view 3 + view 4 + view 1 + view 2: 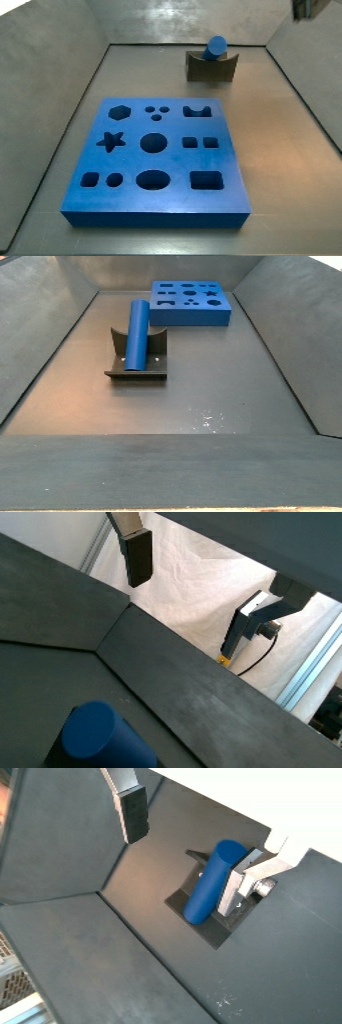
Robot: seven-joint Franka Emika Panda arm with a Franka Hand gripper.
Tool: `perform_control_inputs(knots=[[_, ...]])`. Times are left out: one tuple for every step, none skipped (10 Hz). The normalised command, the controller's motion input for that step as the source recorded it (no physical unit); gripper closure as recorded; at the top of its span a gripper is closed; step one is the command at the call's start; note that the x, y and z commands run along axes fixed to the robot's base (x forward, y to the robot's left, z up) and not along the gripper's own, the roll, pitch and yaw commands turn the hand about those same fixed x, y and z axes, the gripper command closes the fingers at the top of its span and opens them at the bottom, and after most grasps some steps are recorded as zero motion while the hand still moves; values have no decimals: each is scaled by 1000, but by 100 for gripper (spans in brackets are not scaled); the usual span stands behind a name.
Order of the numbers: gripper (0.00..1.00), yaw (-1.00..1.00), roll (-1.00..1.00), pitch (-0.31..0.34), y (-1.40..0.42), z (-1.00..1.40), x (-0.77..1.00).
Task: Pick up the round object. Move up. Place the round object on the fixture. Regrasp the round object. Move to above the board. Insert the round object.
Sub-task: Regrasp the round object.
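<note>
Blue round object (138,334), unmarked, lying along the notch of the dark fixture (138,368) at left centre on the bench (201,396). Blue board (191,303) beyond, at top, no lettering. Gripper (194,838) spread wide, empty, clear above the peg.

No text, label, brand, number or sign could be read anywhere, neither on the hand (201,823) nor on anything below it.
</note>
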Motion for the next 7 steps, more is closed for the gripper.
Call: perform_control_inputs(knots=[[0, 159, 149, 20, 33, -1000, 57], [0, 144, 115, -15, 28, -1000, 73], [0, 131, 99, -37, 25, -1000, 85], [0, 104, 83, -58, 19, -1000, 101], [0, 85, 78, -71, 16, -1000, 110], [0, 65, 74, -81, 12, -1000, 120], [0, 47, 75, -80, 8, -964, 124]])
